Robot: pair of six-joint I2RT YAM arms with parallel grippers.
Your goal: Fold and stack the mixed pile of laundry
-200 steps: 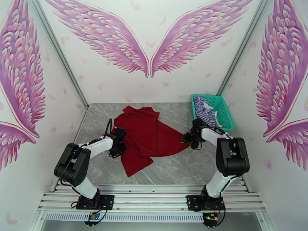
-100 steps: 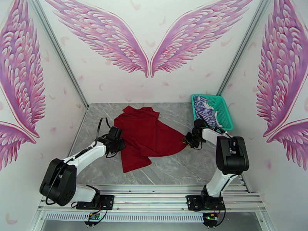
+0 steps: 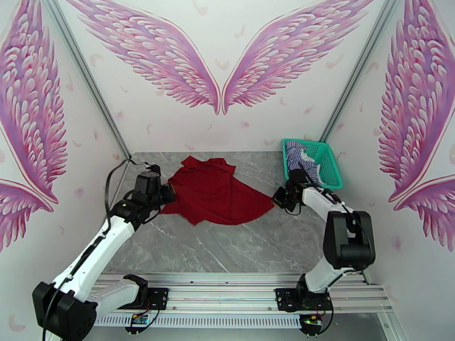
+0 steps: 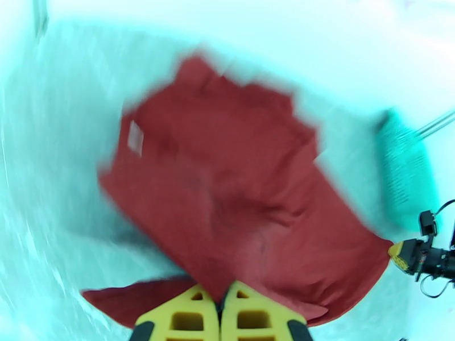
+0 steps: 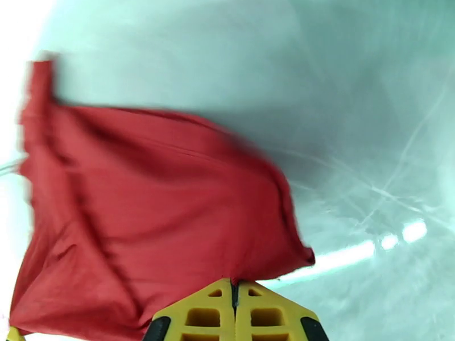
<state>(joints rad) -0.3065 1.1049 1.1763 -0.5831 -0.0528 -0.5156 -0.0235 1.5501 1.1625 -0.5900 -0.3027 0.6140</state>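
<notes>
T-shirt (image 3: 219,191): dark red, lying on the counter (image 3: 256,245) to the left of the basket (image 3: 335,166), collar end toward the back wall. Its near edge is slack between the two grippers. Both wrist views show it blurred.
Striped shirt (image 3: 298,157): blue and white, bunched inside the basket at its left side, apart from the T-shirt.
Right gripper (image 3: 280,198): just beside the near left corner of the basket, at the T-shirt corner closest to the basket. In the right wrist view the yellow jaws are pressed together and pinch the red hem.
Left gripper (image 3: 165,194): well apart from the basket, at the T-shirt edge farthest from it. In the left wrist view the jaws are pressed together with red cloth between their tips.
Basket: teal mesh, at the back right of the counter.
</notes>
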